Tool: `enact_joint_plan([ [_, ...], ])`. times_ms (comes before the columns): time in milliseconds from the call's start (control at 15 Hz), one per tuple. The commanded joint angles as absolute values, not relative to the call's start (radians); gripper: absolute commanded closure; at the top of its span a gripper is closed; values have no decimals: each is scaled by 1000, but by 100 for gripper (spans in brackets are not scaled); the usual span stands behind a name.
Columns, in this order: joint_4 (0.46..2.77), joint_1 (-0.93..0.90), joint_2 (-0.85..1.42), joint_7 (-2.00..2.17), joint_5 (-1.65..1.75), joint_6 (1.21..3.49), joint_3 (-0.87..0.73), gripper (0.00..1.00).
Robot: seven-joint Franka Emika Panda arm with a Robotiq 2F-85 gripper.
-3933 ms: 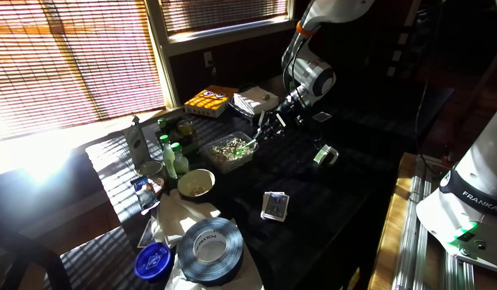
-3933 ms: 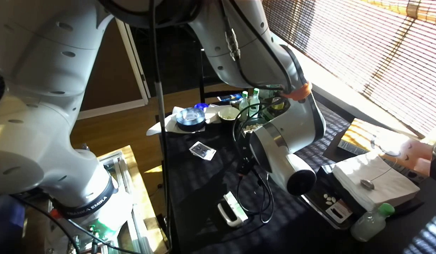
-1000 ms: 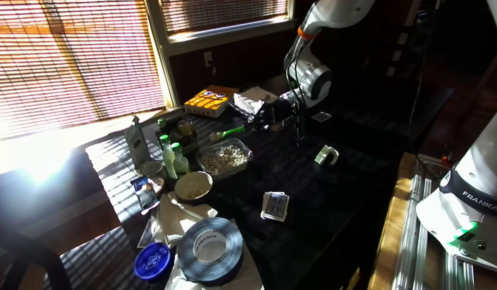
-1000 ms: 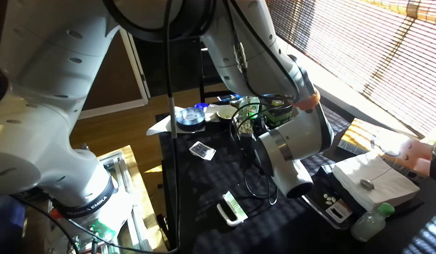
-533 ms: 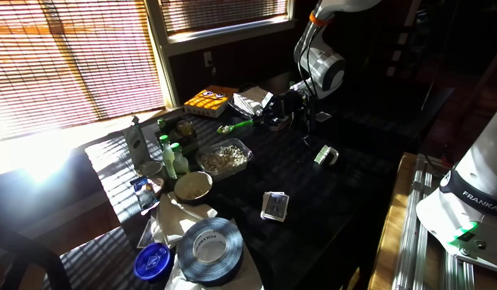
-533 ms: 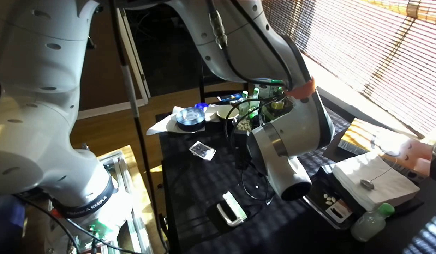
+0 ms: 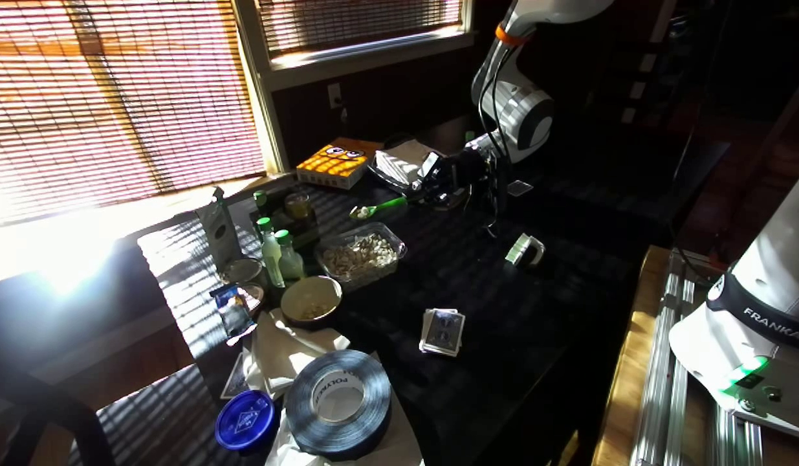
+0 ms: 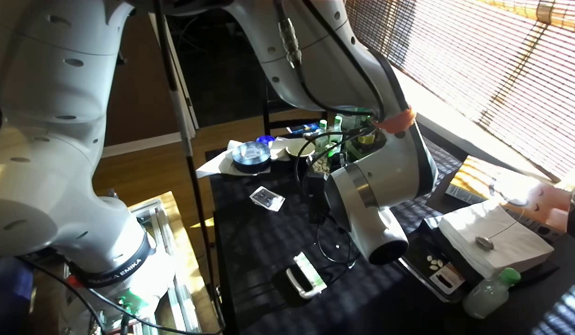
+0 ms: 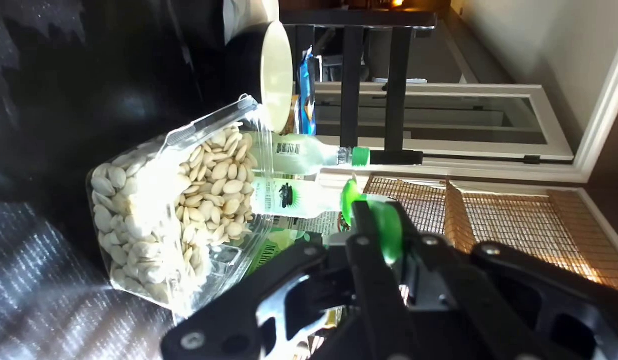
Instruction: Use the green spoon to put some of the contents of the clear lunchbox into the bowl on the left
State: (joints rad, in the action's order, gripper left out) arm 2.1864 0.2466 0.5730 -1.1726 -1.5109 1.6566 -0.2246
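Observation:
My gripper [image 7: 417, 193] is shut on the handle of the green spoon [image 7: 391, 203]. The spoon is roughly level above the table, behind the lunchbox in this exterior view, and its tip carries a few pale seeds [image 7: 363, 211]. In the wrist view the gripper [image 9: 379, 204] clamps the green spoon [image 9: 389, 230] between its fingers. The clear lunchbox [image 7: 373, 277] holds many pale seeds; it also shows in the wrist view [image 9: 198, 131]. The cream bowl [image 7: 306, 291] stands beside the lunchbox with some seeds at its bottom. It also shows in the wrist view [image 9: 276, 75].
Green-capped bottles [image 7: 289, 262] stand behind the bowl. A tape roll [image 7: 338, 404] on paper, a blue lid [image 7: 245, 419], cards [image 7: 442, 331] and a brush [image 7: 525, 250] lie on the table. An orange box [image 7: 334, 162] and napkins [image 8: 494, 237] are by the window.
Since the oldest frames the spoon has come up out of the lunchbox with seeds on it, then drawn back slightly. The lunchbox and bowl have shifted slightly left in an exterior view.

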Motion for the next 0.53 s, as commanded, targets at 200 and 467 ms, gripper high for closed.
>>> enact_joint_plan([
  [200, 2191, 234, 570, -1172, -1514, 1667, -223, 97],
  [467, 2206, 201, 561, -1169, -1514, 1694, -208, 97],
])
